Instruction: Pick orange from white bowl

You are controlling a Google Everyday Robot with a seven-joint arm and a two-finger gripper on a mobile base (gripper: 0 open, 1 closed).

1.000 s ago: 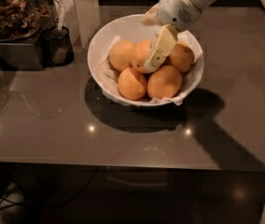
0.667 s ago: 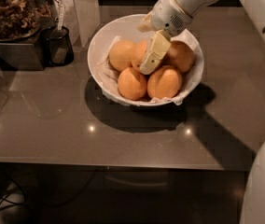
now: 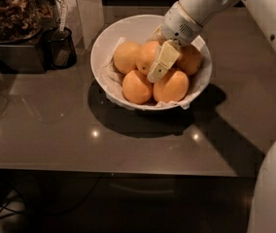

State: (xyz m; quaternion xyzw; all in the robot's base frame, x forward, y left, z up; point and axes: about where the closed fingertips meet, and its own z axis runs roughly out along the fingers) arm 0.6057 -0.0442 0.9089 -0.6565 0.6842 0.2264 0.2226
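- The gripper (image 3: 153, 76) has come down lower into the white bowl (image 3: 99, 52) than it was a moment ago, and its arm leans in more.
- Nearest is the shiny dark bench (image 3: 55, 130), which holds the bowl.
- At the front of the bowl lie the two front fruits (image 3: 137, 86), side by side.
- Just behind them is the orange (image 3: 145, 56), in the middle of the pile. The gripper's tip is right against it, on the side away from the black cup (image 3: 60, 47).
- The gripper is still wide open, but I cannot tell if it has hold of anything.
- The fruits are packed tight. I think a pull could drag a neighbour up too, or the round orange could slip out and roll.
- The fruits lie where they did before; only the arm has moved.
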